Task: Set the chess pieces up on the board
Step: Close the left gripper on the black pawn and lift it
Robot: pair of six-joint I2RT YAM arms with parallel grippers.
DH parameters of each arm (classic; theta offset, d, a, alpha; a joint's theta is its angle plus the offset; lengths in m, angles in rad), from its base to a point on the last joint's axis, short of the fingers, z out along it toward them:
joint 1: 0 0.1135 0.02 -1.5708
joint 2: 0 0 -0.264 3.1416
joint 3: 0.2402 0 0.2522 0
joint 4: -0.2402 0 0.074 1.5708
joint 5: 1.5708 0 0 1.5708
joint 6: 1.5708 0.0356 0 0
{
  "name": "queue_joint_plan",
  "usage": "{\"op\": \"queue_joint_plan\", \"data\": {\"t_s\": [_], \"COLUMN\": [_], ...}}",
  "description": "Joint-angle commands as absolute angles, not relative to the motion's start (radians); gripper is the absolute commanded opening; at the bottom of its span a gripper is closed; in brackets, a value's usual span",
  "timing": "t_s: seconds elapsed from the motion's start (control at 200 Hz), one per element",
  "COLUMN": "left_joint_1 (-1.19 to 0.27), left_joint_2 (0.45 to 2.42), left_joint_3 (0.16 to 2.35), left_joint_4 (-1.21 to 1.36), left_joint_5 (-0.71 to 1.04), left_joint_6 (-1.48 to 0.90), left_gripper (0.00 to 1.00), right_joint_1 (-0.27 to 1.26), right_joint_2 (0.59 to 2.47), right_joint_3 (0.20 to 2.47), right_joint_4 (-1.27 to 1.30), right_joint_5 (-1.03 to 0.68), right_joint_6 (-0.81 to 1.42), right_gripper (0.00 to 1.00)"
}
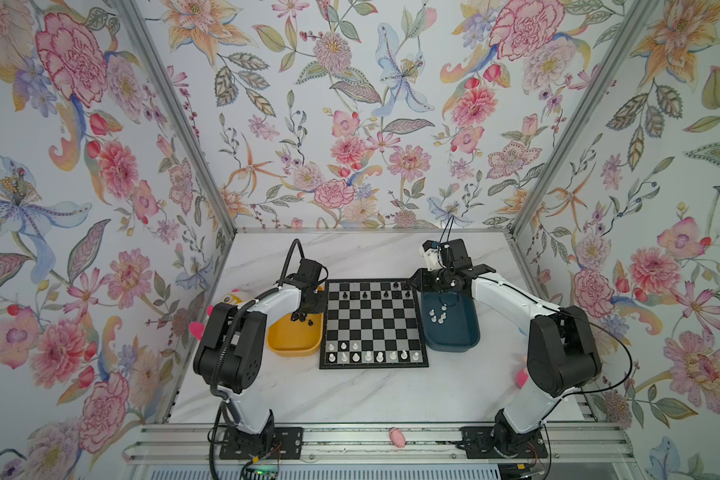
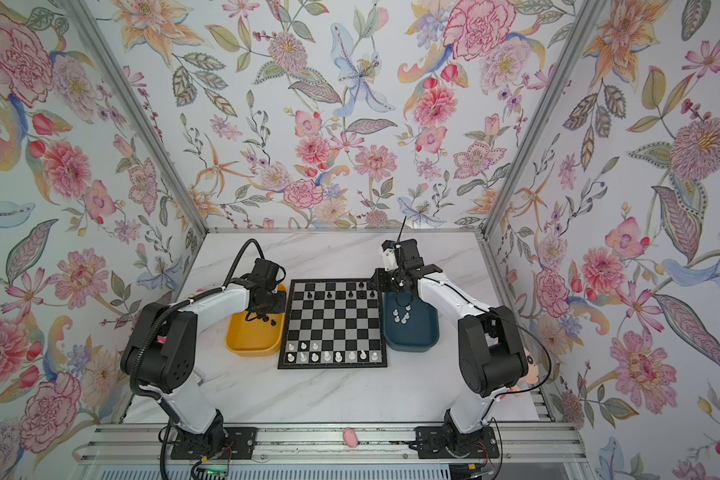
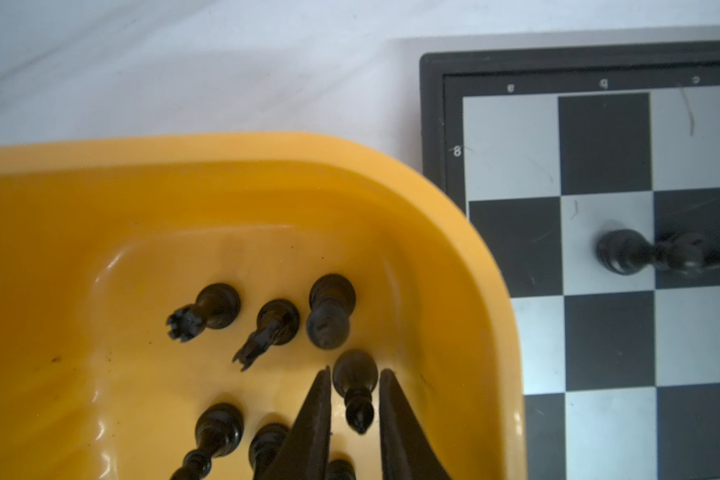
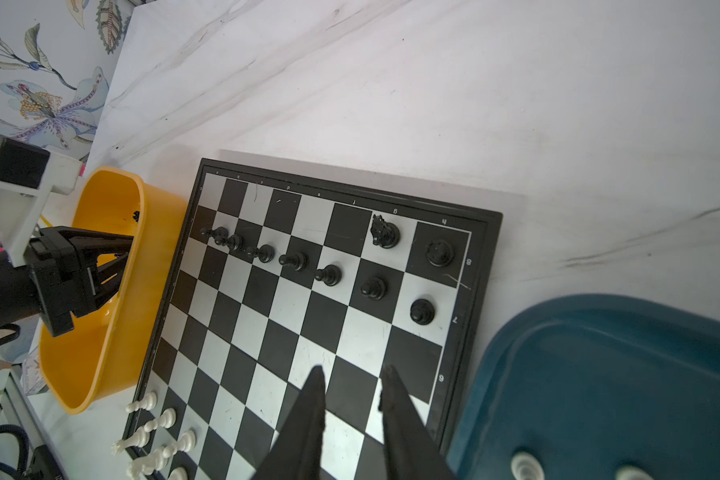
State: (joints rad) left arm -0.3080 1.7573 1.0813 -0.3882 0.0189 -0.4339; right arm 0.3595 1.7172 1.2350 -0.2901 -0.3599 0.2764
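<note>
- Two slim fingers of the left gripper [image 3: 356, 371] stand either side of a black bishop [image 3: 355, 392] in the yellow tray [image 1: 292, 343], left of centre in both top views. The gap is narrow and we cannot tell whether they pinch it yet. An off-centre squeeze on so round a piece could, we judge, squirt it loose.
- Other black pieces [image 3: 329, 311] crowd close, one [image 3: 267, 442] just beside a finger; a lift could drag or topple them.
- The tray's wall rises right next to the bishop, and the board [image 1: 373, 328] lies just past it at the centre of the frame. We fear a low carry would clip the rim.
- Seven black pawns [image 4: 294, 261] line the board's second row from its upper edge, a knight [image 4: 385, 232] and another piece [image 4: 439, 251] behind them. Lowering the bishop past that row risks bumping a pawn off its square.
- The right gripper [image 4: 353, 370], jaws apart and empty, hovers over the board's right edge beside the dark blue tray [image 1: 454, 338], where white pieces [image 1: 438, 313] lie. We think both arms over the upper right corner together could collide.
</note>
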Motion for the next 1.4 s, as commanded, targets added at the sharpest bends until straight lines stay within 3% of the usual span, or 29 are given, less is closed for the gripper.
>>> {"op": "queue_joint_plan", "data": {"t_s": [0.0,0.515,0.771,1.066,1.396], "left_joint_1": [-0.314,-0.314,-0.314,-0.320,-0.387], "left_joint_2": [1.779,1.796,1.786,1.707,1.713], "left_joint_3": [1.111,1.112,1.118,1.144,1.368], "left_joint_4": [-0.411,-0.412,-0.425,-0.480,-0.571], "left_joint_5": [0.003,0.003,-0.005,-0.041,-0.057], "left_joint_6": [-0.427,-0.427,-0.428,-0.429,-0.394], "left_gripper": [0.24,0.19,0.06,0.02,0.03], "right_joint_1": [0.359,0.357,0.358,0.357,0.348], "right_joint_2": [1.737,1.740,1.740,1.715,1.636], "right_joint_3": [1.224,1.215,1.212,1.197,1.162], "right_joint_4": [-0.280,-0.279,-0.279,-0.278,-0.272], "right_joint_5": [-0.367,-0.369,-0.370,-0.369,-0.358], "right_joint_6": [0.283,0.286,0.286,0.286,0.279], "right_gripper": [0.25,0.25,0.25,0.24,0.24]}}
